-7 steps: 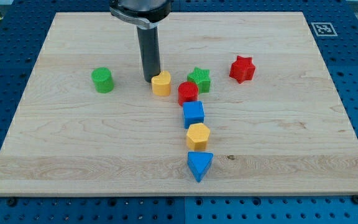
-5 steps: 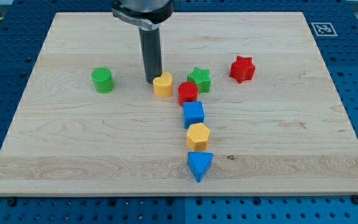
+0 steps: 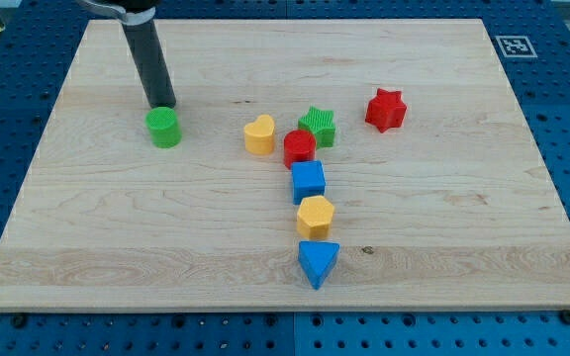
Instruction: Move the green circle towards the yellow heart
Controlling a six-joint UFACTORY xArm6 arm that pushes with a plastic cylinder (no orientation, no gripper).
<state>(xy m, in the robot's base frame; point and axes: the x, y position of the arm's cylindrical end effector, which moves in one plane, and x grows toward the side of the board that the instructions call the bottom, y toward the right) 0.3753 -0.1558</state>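
Observation:
The green circle [image 3: 164, 128] sits on the wooden board's left part. The yellow heart [image 3: 258, 134] lies to its right, near the board's middle, with a gap between them. My tip [image 3: 163, 105] stands just above the green circle in the view, right at its top edge. The dark rod rises from there toward the view's top left.
A red circle [image 3: 299, 146] and a green star [image 3: 317, 126] crowd the yellow heart's right side. A red star [image 3: 385, 109] lies further right. A blue square [image 3: 308, 181], a yellow hexagon [image 3: 315, 215] and a blue triangle [image 3: 318, 262] form a column below.
My tip has moved left, from beside the yellow heart's left edge to just above the green circle. The blocks have stayed in place.

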